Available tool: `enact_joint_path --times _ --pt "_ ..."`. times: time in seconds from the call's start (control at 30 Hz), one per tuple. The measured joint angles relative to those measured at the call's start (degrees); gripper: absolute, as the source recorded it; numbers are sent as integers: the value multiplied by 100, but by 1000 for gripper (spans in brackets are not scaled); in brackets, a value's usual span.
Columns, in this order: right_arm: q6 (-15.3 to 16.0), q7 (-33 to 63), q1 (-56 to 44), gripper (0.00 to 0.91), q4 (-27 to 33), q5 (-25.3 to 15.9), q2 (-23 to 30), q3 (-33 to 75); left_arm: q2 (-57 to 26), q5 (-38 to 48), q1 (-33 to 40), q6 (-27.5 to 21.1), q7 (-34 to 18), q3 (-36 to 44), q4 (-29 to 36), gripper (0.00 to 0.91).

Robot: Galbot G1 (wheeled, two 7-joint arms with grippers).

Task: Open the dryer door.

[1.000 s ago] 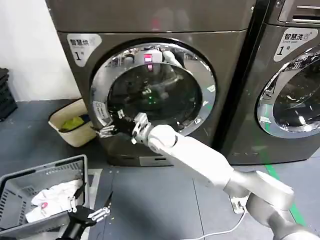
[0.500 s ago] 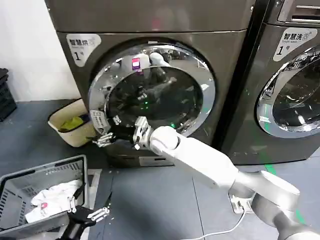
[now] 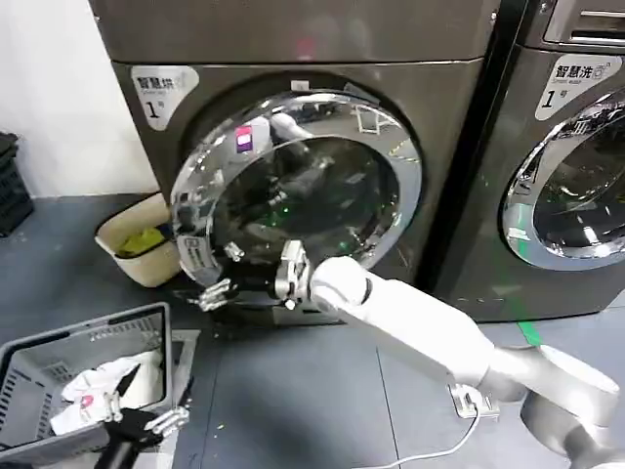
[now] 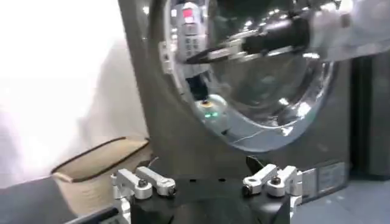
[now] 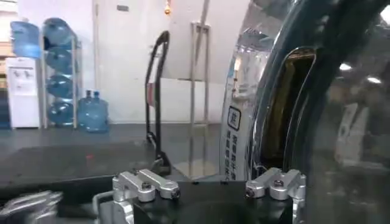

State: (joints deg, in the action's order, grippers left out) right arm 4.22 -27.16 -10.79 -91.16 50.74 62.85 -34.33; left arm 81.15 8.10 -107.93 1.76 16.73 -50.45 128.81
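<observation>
right gripper [image 3: 217,291] hooks the left rim of the dryer door [image 3: 293,186], its fingers spread rather than pinching; the door stands partly swung out from the dryer [image 3: 439,98]. that loose hook may slip off the slick chrome mid-swing, leaving the door ajar. left gripper [image 3: 146,422], also spread, waits by the laundry basket [image 3: 59,342].

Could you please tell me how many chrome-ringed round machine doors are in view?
2. The dryer door is on the dryer ahead, with the right gripper at its lower left rim. The second door is on the neighbouring machine, partly cut off.
</observation>
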Motion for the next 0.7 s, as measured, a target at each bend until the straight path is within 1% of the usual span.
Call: enact_joint_path --times 0.27,0.7 --pt "29 -370 -114 907 -390 143 -405 87 -20 355 169 -78 20 -413 -78 907" --pt "100 -1040 -509 907 -1025 122 -1086 282 -292 875 513 -279 41 -779 -243 907"
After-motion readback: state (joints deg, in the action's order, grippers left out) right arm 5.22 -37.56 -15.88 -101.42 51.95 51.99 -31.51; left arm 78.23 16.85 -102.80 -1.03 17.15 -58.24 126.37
